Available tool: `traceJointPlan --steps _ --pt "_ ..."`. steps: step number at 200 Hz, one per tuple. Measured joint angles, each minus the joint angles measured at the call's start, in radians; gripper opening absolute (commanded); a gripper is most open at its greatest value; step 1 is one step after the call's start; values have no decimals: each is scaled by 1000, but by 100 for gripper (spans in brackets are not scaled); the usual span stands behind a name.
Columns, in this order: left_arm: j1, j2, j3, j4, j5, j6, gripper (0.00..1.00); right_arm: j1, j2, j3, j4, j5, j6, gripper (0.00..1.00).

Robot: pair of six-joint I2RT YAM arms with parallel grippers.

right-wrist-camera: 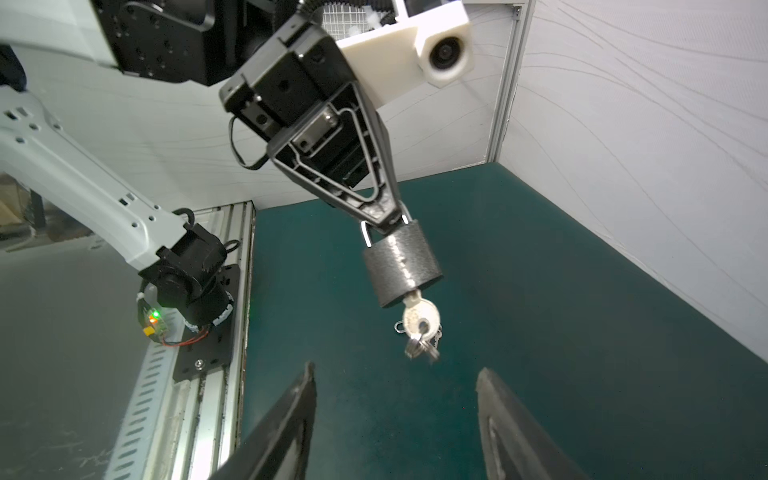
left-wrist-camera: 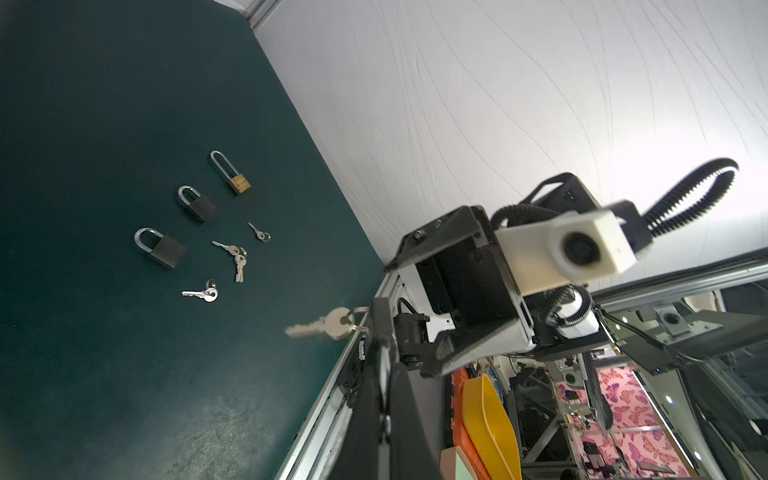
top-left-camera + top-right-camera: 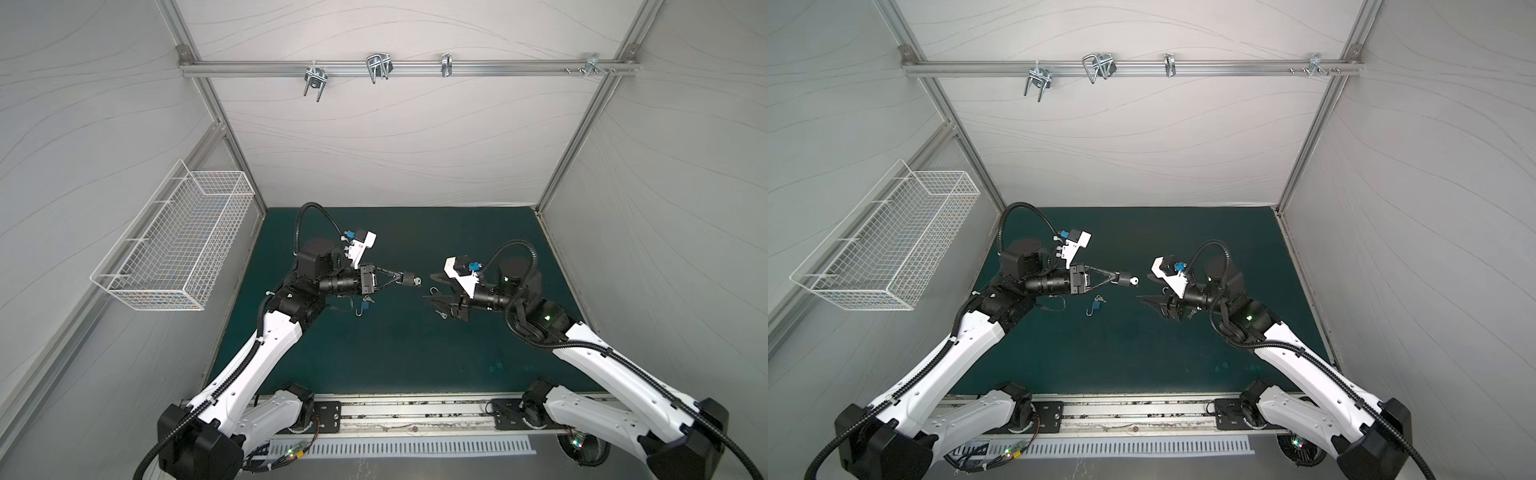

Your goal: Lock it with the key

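left tool (image 1: pixel 386 222) pinches a dark padlock (image 1: pixel 401 266) by its shackle (image 1: pixel 365 236) above the counter (image 1: pixel 540 291), key (image 1: pixel 419 318) lodged in its base; right tool (image 1: pixel 397 370) gapes empty just short of it; an off-centre grab could swing the dangling padlock or tug the key out.

Pale grey walls (image 3: pixel 395 145) with thin wavy lines close three sides; an aluminium rail (image 3: pixel 519 66) with metal hooks (image 3: pixel 379 66) crosses the back one; a white wire basket (image 3: pixel 174 249) hangs at left; a dark green mat (image 3: pixel 415 357) lies below.
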Motion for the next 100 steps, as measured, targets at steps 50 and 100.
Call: traceJointPlan --steps 50,100 --pt "0 -41 0 27 46 11 0 -146 126 71 93 -239 356 61" --pt "0 -28 3 28 60 22 0 -134 171 96 122 -378 542 53"
